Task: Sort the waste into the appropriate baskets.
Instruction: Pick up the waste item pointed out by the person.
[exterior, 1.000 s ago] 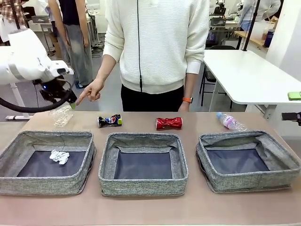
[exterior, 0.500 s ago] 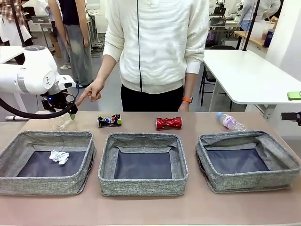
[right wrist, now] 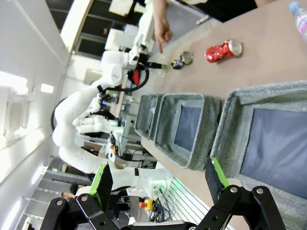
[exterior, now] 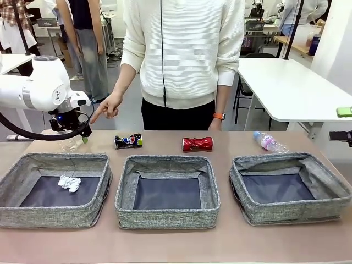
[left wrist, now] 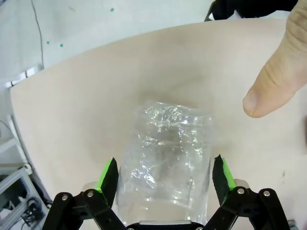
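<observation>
A wrinkly clear plastic piece [exterior: 71,144] lies on the table behind the left basket [exterior: 55,215]. My left gripper [exterior: 81,136] has come down over it. In the left wrist view the plastic piece [left wrist: 165,153] sits between the open fingers [left wrist: 108,175] of the left gripper [left wrist: 165,175], each green pad close beside it. A person's finger [left wrist: 271,91] points at it. A white paper wad [exterior: 70,183] lies in the left basket. The dark-blue can [exterior: 128,141], red can [exterior: 197,144] and bottle [exterior: 269,142] lie behind the baskets. My right gripper [right wrist: 160,179] stands open and holds nothing.
The middle basket [exterior: 165,215] and right basket [exterior: 291,212] hold nothing. The person [exterior: 181,55] stands at the far side, one hand [exterior: 107,107] out over the table's left end. A white table [exterior: 286,88] stands at the back right.
My left gripper has dropped down and slightly right onto the clear plastic piece, and its fingers now straddle it. The pointing hand and my right gripper have stayed put.
</observation>
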`<control>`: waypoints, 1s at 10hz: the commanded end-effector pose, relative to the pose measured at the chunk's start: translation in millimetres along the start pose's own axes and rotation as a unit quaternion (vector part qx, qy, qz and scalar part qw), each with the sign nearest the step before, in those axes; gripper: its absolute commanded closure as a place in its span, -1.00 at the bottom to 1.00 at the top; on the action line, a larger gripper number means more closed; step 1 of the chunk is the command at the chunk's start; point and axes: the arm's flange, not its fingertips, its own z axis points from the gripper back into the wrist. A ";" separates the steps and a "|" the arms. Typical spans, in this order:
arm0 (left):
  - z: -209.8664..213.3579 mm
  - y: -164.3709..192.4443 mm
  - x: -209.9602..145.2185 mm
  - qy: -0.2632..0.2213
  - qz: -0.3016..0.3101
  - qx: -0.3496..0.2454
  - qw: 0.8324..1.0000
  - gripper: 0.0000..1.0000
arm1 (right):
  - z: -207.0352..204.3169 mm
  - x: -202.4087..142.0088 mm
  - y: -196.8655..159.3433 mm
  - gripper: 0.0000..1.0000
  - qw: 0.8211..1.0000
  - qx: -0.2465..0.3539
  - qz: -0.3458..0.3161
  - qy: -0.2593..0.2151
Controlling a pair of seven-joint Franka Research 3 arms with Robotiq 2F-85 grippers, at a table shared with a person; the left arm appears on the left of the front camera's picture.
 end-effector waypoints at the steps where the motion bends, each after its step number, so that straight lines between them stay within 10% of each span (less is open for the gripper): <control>1: 3.1 0.7 0.3 0.004 -0.008 0.011 1.000 -0.74 | 0.9 -0.3 3.5 -1.00 1.000 0.001 -0.008 0.002; 2: 2.9 0.1 -0.7 0.011 -0.002 0.019 1.000 0.19 | 0.9 -0.3 3.5 -1.00 1.000 0.001 -0.008 0.002; 4: 4.5 1.4 -2.8 0.010 -0.004 0.023 1.000 1.00 | 0.9 -0.3 3.5 -1.00 1.000 0.001 -0.008 0.002; 6: 13.5 8.1 -5.0 0.016 0.013 0.023 1.000 0.73 | 0.9 -0.3 3.5 -1.00 1.000 0.001 -0.008 0.002; 10: 35.0 25.4 -16.2 0.062 0.058 0.036 0.996 0.90 | 0.9 -0.3 3.5 -1.00 1.000 0.001 -0.008 0.002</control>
